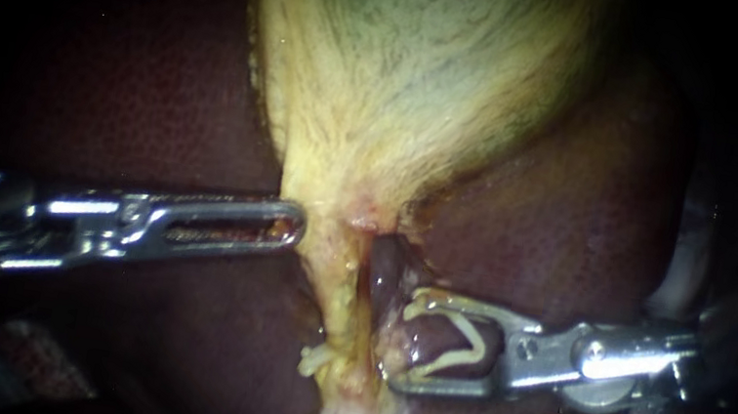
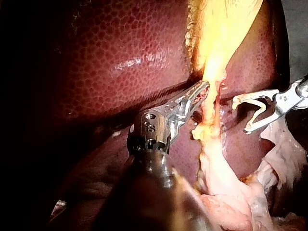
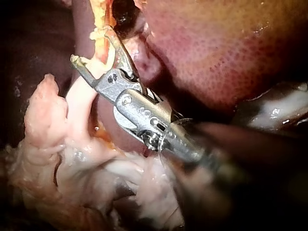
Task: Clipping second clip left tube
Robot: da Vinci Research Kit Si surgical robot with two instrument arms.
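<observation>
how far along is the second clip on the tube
Done: what looks like a first clip already sits on the tube. In hand: the right instrument's end effector holds an open clip beside the tube, not yet around it. Left: bring it around the tube, close it, release.

2 instruments are counted: the left instrument (image 1: 297, 225) and the right instrument (image 1: 398, 335). 2 clips are seen: 1 open clip (image 1: 480, 345), carried by the right instrument, and 1 pale clip (image 1: 312, 358), set on the tube (image 1: 341, 306). 1 gallbladder (image 1: 413, 56) and 1 liver (image 1: 132, 81) are shown. 1 pale tube is made out below the gallbladder; whether a 2nd lies beside it cannot be told.
</observation>
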